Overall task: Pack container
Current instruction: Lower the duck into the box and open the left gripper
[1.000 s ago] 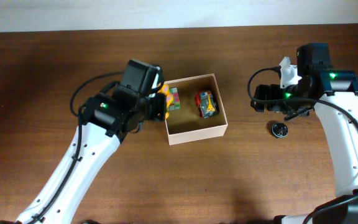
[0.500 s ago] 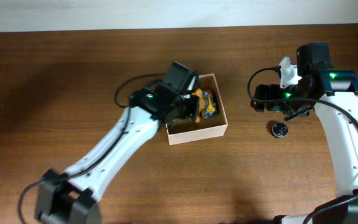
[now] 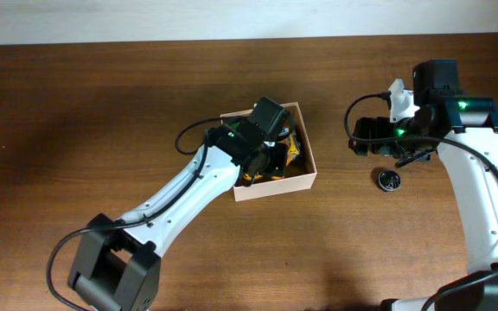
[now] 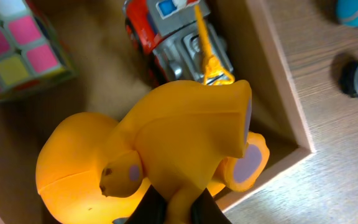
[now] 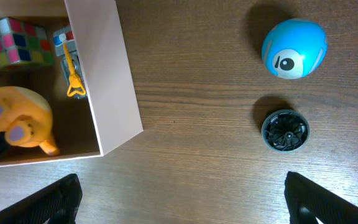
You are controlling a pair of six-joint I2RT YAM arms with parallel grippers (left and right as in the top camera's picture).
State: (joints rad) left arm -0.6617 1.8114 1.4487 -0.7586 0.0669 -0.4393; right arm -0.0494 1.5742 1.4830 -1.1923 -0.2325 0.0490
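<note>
Table [image 3: 76, 104]: dark brown wood grain, filling the overhead view up to a pale strip at the far edge.
Container [image 3: 275, 185]: sits flat on the table near the middle, slightly turned, white outer walls.
Disc [image 3: 389, 180]: small, black and round, lies flat to the right of the container and well apart from it.
Ball [image 5: 293, 48]: blue with a white patch, near the disc on its far side, not touching.

Container [image 3: 277, 187]: square, open-topped box, thin white walls, tan cardboard inside.
Pose: upright, sitting flat, turned slightly askew.
Place: directly under the left gripper [image 4: 169, 208], which reaches inside it.
Contents: 3 toys, 1 the gripped orange toy [image 4: 166, 137].
</note>
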